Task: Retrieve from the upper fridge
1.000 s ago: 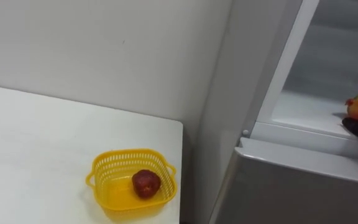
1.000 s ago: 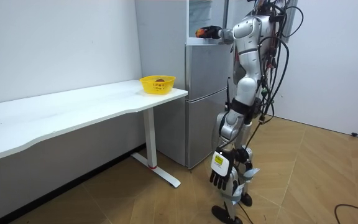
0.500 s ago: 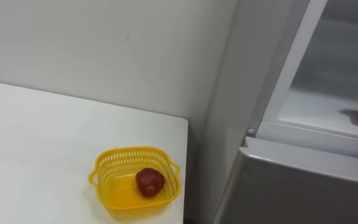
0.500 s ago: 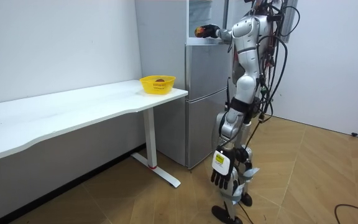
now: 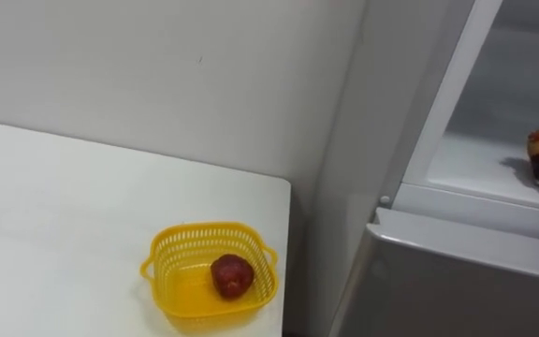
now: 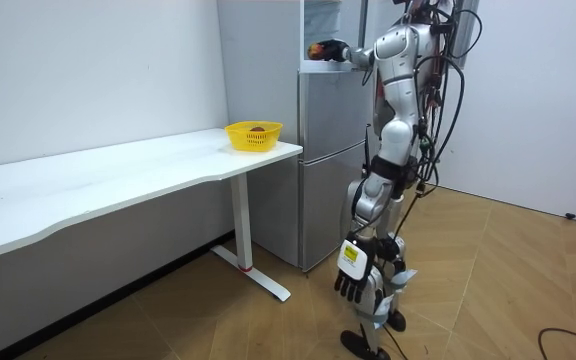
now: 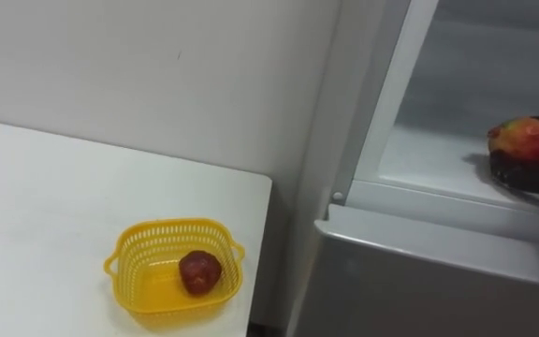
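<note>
The robot stands facing the fridge (image 6: 323, 150), its right hand (image 7: 522, 170) curled under and around a red-and-yellow fruit (image 7: 524, 139) over the upper shelf (image 7: 429, 154), near the front lip. Its left hand (image 6: 350, 278) hangs by the knee, fingers relaxed. A yellow basket (image 7: 167, 223) sits close to the table's (image 7: 45, 206) right edge.

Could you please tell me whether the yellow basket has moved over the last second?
No. In the room view the yellow basket stays at the white table's corner beside the fridge.
</note>
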You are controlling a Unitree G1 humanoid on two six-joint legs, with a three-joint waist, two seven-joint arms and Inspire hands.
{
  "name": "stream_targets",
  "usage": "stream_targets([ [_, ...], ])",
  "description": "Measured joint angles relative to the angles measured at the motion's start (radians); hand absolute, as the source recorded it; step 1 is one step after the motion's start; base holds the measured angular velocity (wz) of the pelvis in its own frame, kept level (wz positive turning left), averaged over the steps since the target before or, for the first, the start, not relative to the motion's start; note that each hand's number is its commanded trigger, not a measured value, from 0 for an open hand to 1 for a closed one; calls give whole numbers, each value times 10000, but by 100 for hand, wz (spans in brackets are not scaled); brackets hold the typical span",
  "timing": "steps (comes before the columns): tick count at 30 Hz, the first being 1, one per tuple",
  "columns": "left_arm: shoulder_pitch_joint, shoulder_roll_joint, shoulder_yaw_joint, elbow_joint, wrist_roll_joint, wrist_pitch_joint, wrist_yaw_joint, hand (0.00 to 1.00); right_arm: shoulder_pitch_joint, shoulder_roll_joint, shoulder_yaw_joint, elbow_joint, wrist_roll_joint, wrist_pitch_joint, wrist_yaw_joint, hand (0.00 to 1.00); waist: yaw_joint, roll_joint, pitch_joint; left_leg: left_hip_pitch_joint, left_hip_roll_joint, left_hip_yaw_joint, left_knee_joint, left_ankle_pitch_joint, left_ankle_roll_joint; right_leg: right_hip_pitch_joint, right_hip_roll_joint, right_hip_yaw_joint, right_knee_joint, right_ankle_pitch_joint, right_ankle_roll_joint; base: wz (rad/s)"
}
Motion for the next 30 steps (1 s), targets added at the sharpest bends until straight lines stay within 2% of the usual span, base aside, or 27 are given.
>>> stream_targets([
  [3, -41, -13, 1, 36, -9, -28, 0, 0, 472, 92, -53, -988, -93, 21, -69, 100, -25, 70, -53, 25, -8, 10, -36, 0, 1, 2, -8, -6, 13, 0, 0, 1],
  [6, -48, -54, -62, 182, -20, -28, 26, 0, 1245, 480, -104, -2814, -469, 23, -308, 100, -152, 161, -93, 29, -16, -18, 42, 0, 1, 57, -14, -42, 13, 0, 0, 2],
  [8, -90, -120, -61, 196, -20, -30, 73, 0, 1638, 696, -107, -3741, -740, 24, -333, 100, -222, 226, -90, 35, -18, -10, 43, 2, 1, 63, -14, -20, 11, 0, 0, 0],
  [10, -184, -216, -67, 171, -15, -43, 164, 0, 1992, 1118, -186, -4678, -1320, 22, -535, 100, -281, 363, -38, 165, -21, 14, 43, 1, 2, 168, -28, 18, 6, 0, 0, 0],
  [13, -268, -287, -69, 173, -24, -130, 339, 0, 2495, 1619, -374, -5722, -1799, 11, -689, 100, -330, 548, -97, 176, -9, 59, 34, -3, 9, 190, -39, 6, 10, -2, 4, -2],
  [15, -317, -418, -89, 172, -23, -241, 466, 0, 2912, 2110, -436, -6705, -2065, 1, -813, 100, -313, 770, -117, 212, -13, 216, 16, -9, 17, 172, -30, 157, 17, -1, 4, -14],
  [17, -343, -526, -92, 171, -23, -244, 521, 0, 3355, 2243, -434, -7423, -2119, -1, -813, 100, -342, 892, -160, 211, -18, 232, 8, -10, 19, 163, -44, 159, 26, -2, 4, -4],
  [19, -339, -533, -127, 170, -137, -261, 549, 0, 3750, 2295, -435, -8014, -2082, -1, -816, 100, -399, 920, -175, 218, -21, 227, -16, -9, 18, 174, -37, 174, 31, -3, 4, 0],
  [23, -307, -629, -199, 174, -218, -364, 528, 0, 4093, 2677, -591, -9124, -2153, -60, -853, 100, -553, 941, -160, 256, -18, 305, -51, -9, 17, 177, -21, 287, 21, -7, 2, -6],
  [28, -334, -663, -365, 227, -224, -627, 543, 0, 4268, 2973, -657, -10125, -2140, -544, -1007, 100, -562, 1008, -115, 360, -19, 461, -78, -13, 24, 167, 8, 500, 20, -14, 13, -11],
  [30, -367, -695, -468, 225, -217, -702, 558, 0, 4412, 3330, -698, -10651, -2389, -755, -1035, 100, -562, 1024, -115, 362, -11, 507, -121, -14, 25, 134, 68, 530, 18, -17, 16, -5],
])
